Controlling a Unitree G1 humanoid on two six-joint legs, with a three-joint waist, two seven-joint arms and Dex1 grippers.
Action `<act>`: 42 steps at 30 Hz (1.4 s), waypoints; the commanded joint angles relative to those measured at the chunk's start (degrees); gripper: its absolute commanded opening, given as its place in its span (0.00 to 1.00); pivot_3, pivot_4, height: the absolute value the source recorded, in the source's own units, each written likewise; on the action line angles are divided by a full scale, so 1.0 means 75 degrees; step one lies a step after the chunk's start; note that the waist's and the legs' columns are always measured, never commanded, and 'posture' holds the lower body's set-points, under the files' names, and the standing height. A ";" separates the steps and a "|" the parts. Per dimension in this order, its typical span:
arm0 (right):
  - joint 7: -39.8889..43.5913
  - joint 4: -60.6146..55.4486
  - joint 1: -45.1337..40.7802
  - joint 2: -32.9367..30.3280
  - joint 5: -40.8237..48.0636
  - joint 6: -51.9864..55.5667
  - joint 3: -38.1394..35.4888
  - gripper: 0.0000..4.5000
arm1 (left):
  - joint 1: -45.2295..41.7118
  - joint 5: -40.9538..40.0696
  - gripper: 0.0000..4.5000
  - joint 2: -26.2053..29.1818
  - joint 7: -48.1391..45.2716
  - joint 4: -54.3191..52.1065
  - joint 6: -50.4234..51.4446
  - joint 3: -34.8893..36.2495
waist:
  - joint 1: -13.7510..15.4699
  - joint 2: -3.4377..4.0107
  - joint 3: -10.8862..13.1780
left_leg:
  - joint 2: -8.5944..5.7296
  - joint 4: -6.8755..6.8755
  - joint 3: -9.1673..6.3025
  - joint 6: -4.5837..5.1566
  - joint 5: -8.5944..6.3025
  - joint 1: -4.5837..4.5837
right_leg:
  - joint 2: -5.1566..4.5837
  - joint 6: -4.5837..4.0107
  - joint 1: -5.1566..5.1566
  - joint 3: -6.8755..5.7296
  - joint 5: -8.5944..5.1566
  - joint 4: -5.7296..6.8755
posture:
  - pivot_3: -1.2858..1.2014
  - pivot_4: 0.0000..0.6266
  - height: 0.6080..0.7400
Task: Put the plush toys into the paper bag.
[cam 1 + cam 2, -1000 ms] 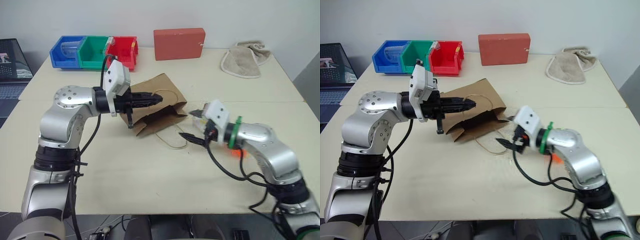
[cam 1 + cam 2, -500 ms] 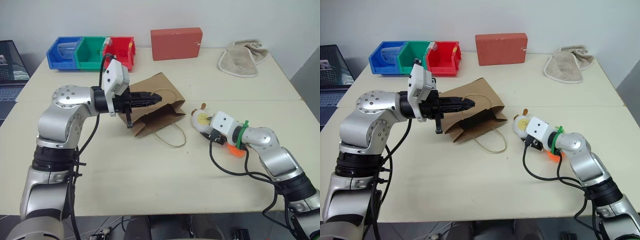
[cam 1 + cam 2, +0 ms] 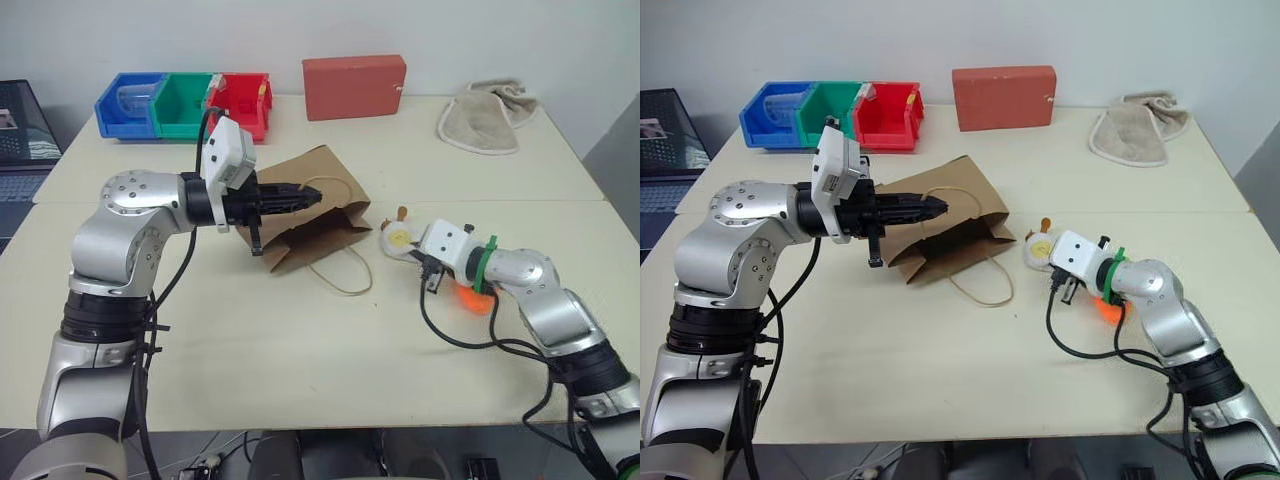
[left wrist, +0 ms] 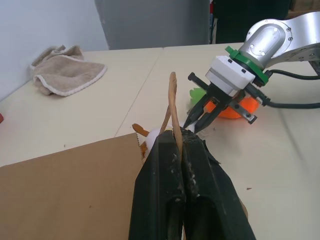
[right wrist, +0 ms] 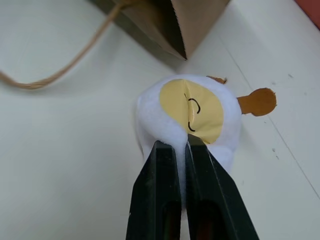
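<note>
Matt kraft paper bag (image 3: 312,205); fuzzy white plush toy (image 5: 186,120); smooth matt table (image 3: 300,340).

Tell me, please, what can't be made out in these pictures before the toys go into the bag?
- Bag interior: head views, its mouth is dark; whether anything lies inside is unseen.
- Carrot: head views, mostly behind the right arm; face hidden.
- Egg toy: right wrist view, its near side is covered by the right gripper.
- Clear item in the blue bin: too small to identify.

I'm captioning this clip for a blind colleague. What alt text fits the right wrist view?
The right pincer is shut on a white egg toy with a yellow face, lying on the table. A corner of the paper bag and its cord handle lie just beyond it.
</note>
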 commanded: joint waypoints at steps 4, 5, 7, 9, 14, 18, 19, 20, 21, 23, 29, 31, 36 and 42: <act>0.1074 -0.2240 -0.0484 -0.0663 0.1462 0.1542 -0.0422 0.01 | -0.0190 -0.0185 0.00 -0.0012 0.0027 -0.0208 0.0003 0.0216 | 0.0024 -0.0007 -0.0005 | 0.0006 -0.0002 -0.0006 0.0001 0.0000 0.0007 | 0.0004 0.0000 0.0003 -0.0007 0.0000 -0.0001 | 0.52 0.24 1.00; 0.0848 -0.2315 -0.0532 -0.0402 0.1432 0.1683 -0.0224 0.01 | -0.0224 -0.0209 0.00 -0.0042 0.0048 -0.0220 0.0022 0.0211 | 0.0022 -0.0008 -0.0006 | 0.0012 -0.0002 -0.0007 0.0001 0.0000 0.0011 | 0.0008 0.0000 0.0007 -0.0008 0.0000 0.0000 | 0.52 0.24 1.00; 0.0543 -0.2349 -0.0586 -0.0002 0.1334 0.1823 0.0065 0.01 | -0.0280 -0.0249 0.00 -0.0075 0.0078 -0.0235 0.0063 0.0215 | 0.0017 -0.0008 -0.0005 | 0.0011 0.0005 -0.0007 0.0001 0.0000 0.0011 | 0.0009 0.0000 0.0008 -0.0005 0.0000 0.0002 | 0.52 0.24 1.00; 0.0259 -0.2068 -0.0719 0.0366 0.1004 0.1722 0.0423 0.01 | -0.0346 -0.0346 0.00 -0.0114 0.0103 -0.0245 0.0162 0.0267 | 0.0021 -0.0007 -0.0005 | 0.0004 0.0014 -0.0005 0.0001 0.0001 0.0007 | 0.0006 0.0001 0.0007 -0.0002 0.0000 0.0003 | 0.52 0.24 1.00; -0.0765 -0.0813 -0.1389 0.1730 0.0225 0.1268 0.1118 0.01 | -0.0435 -0.0804 0.00 -0.0142 0.0148 -0.0407 0.0665 0.0456 | -0.0022 -0.0009 -0.0006 | 0.0006 0.0017 -0.0005 0.0000 0.0002 0.0008 | 0.0004 0.0003 0.0007 -0.0003 0.0002 0.0004 | 0.52 0.24 1.00; -0.1424 0.0304 -0.1992 0.2840 -0.0183 0.0989 0.1376 0.01 | -0.0278 -0.0878 0.00 -0.0038 0.0141 -0.0726 0.0801 0.0379 | -0.0059 -0.0010 -0.0006 | 0.0007 0.0007 -0.0008 -0.0016 0.0011 0.0005 | 0.0004 0.0002 0.0002 -0.0007 0.0002 0.0009 | 0.52 0.24 1.00; -0.1475 0.0517 -0.2091 0.3024 -0.0253 0.0900 0.1441 0.01 | -0.0260 -0.0895 0.00 -0.0050 0.0169 -0.0756 0.0824 0.0376 | -0.0062 -0.0009 -0.0006 | 0.0006 0.0006 -0.0008 -0.0021 0.0014 0.0005 | 0.0004 0.0002 0.0001 -0.0007 0.0002 0.0009 | 0.52 0.24 1.00; -0.1524 0.0766 -0.2200 0.3267 -0.0284 0.0851 0.1507 0.01 | -0.0261 -0.0938 0.00 -0.0099 0.0222 -0.0761 0.0865 0.0397 | -0.0063 -0.0009 -0.0006 | 0.0006 0.0004 -0.0007 -0.0022 0.0015 0.0004 | 0.0003 0.0002 -0.0001 -0.0007 0.0002 0.0008 | 0.52 0.24 1.00; -0.1620 0.1062 -0.2323 0.3495 -0.0365 0.0750 0.1581 0.01 | -0.0263 -0.0948 0.00 -0.0140 0.0257 -0.0775 0.0881 0.0389 | -0.0063 -0.0009 -0.0006 | 0.0006 0.0002 -0.0008 -0.0023 0.0015 0.0003 | 0.0003 0.0001 -0.0002 -0.0008 0.0002 0.0008 | 0.52 0.24 1.00; -0.1801 0.1519 -0.2508 0.3816 -0.0534 0.0568 0.1652 0.01 | -0.0259 -0.0958 0.00 -0.0176 0.0287 -0.0801 0.0898 0.0379 | -0.0063 -0.0009 -0.0006 | 0.0007 0.0000 -0.0009 -0.0023 0.0015 0.0004 | 0.0003 0.0001 -0.0003 -0.0010 0.0002 0.0009 | 0.52 0.24 1.00; -0.2207 0.2093 -0.2629 0.4277 -0.0765 0.0174 0.1428 0.25 | -0.0266 -0.0936 0.00 -0.0343 0.0442 -0.0703 0.0859 0.0337 | -0.0044 -0.0009 -0.0006 | 0.0004 0.0005 -0.0010 -0.0022 0.0015 0.0001 | 0.0000 0.0001 -0.0002 -0.0011 0.0003 0.0011 | 0.52 0.24 1.00; -0.2039 0.1806 -0.2492 0.4183 -0.0648 0.0325 0.1364 0.40 | -0.0239 -0.0858 0.00 -0.0355 0.0458 -0.0638 0.0787 0.0327 | -0.0047 -0.0009 -0.0006 | 0.0005 0.0003 -0.0010 -0.0022 0.0015 0.0002 | 0.0001 0.0001 -0.0002 -0.0011 0.0003 0.0011 | 0.52 0.24 1.00; -0.1766 0.0978 -0.2220 0.4011 -0.0250 0.1025 0.1098 0.79 | -0.0199 -0.0769 0.00 -0.0425 0.0527 -0.0549 0.0666 0.0288 | -0.0054 -0.0009 -0.0006 | 0.0005 0.0001 -0.0011 -0.0020 0.0014 0.0002 | 0.0001 0.0001 -0.0002 -0.0012 0.0003 0.0010 | 0.52 0.24 1.00; -0.0676 -0.1257 -0.1581 0.2785 0.0708 0.2274 0.0553 0.99 | -0.0200 -0.0595 0.00 -0.0558 0.0523 -0.0375 0.0438 0.0162 | 0.0005 -0.0009 -0.0006 | 0.0003 0.0002 -0.0012 -0.0016 0.0011 0.0001 | 0.0001 0.0001 -0.0002 -0.0012 0.0002 0.0011 | 0.52 0.24 1.00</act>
